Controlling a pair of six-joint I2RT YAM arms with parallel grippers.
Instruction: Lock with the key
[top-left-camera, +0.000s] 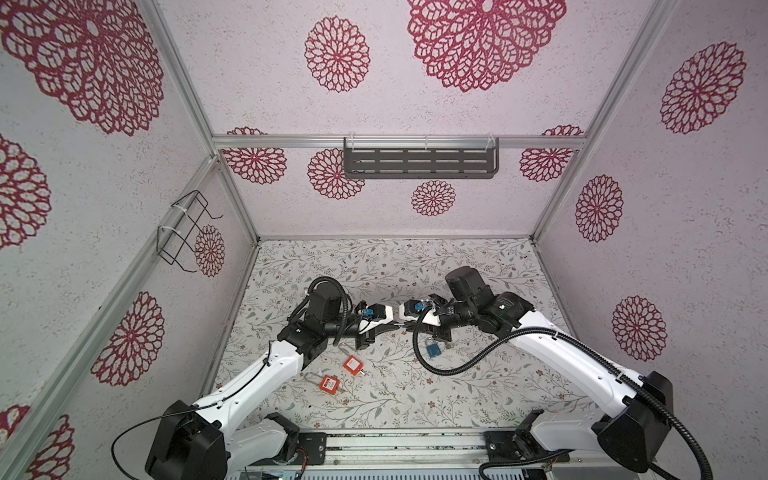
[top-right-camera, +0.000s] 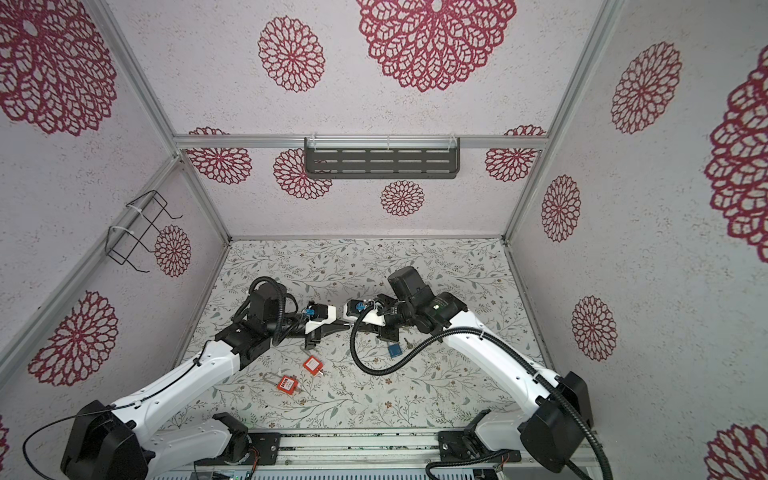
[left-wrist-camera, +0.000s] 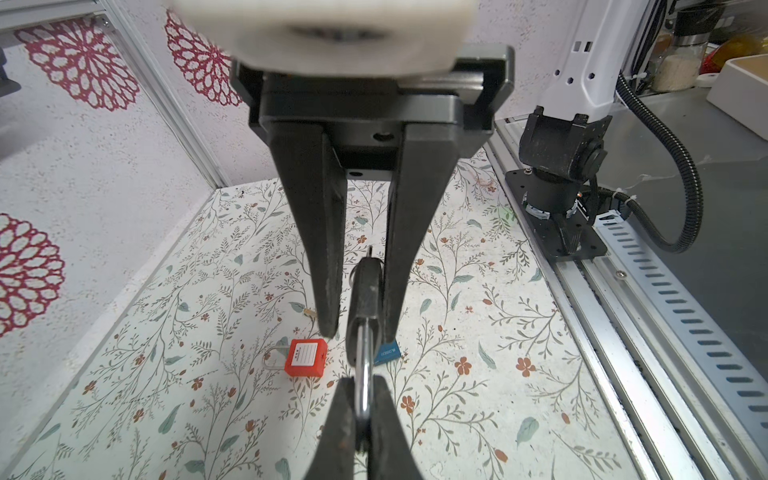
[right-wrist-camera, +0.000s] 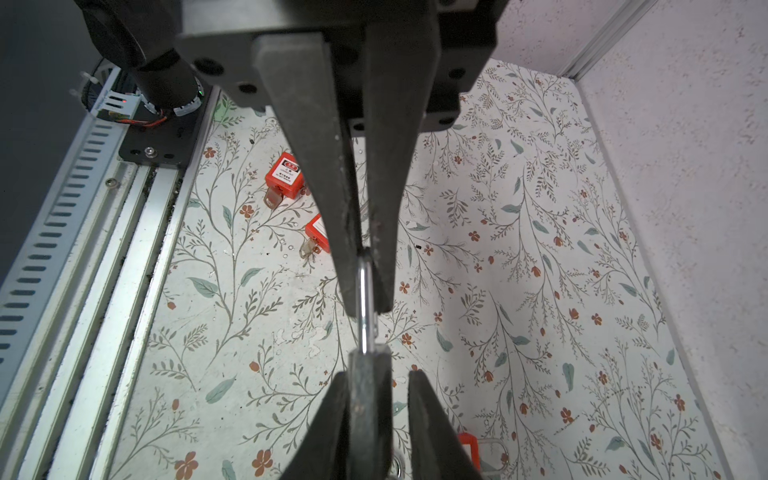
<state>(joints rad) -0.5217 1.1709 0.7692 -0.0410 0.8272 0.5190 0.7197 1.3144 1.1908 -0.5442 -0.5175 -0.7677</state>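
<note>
My left gripper (left-wrist-camera: 359, 330) is closed down narrow on the metal shackle of the lock (left-wrist-camera: 365, 291). The lock is up in the air over the middle of the mat (top-left-camera: 478, 374), not touching it. Its shackle (right-wrist-camera: 366, 332) points left, toward my left arm. My right gripper (right-wrist-camera: 366, 307) has its fingers still partly open, closing around the dark body from both sides close to the tips, and the two fingers don't both look in contact with it yet. So both grippers are at the same lock, tip to tip: left on the shackle, right around the body.

In both top views my two wrists meet nose to nose mid-mat, and the lock is mostly hidden under them. I can't tell if the shackle is pushed home, or if a key sits in this lock. A metal ring (right-wrist-camera: 397, 463) shows at the body's end, partly hidden.

On the mat:
- The far red lock (top-left-camera: 353, 365) lies near-left of the grippers.
- The near red lock (top-left-camera: 328, 383) lies just beside it, apart from it, with its shackle pointing left.
- In the right wrist view each red one has a small key-like tab at its base.
- The blue lock (top-left-camera: 433, 349) lies below my right wrist.
- A small key (top-right-camera: 409, 344) lies just right of the blue lock.
</note>
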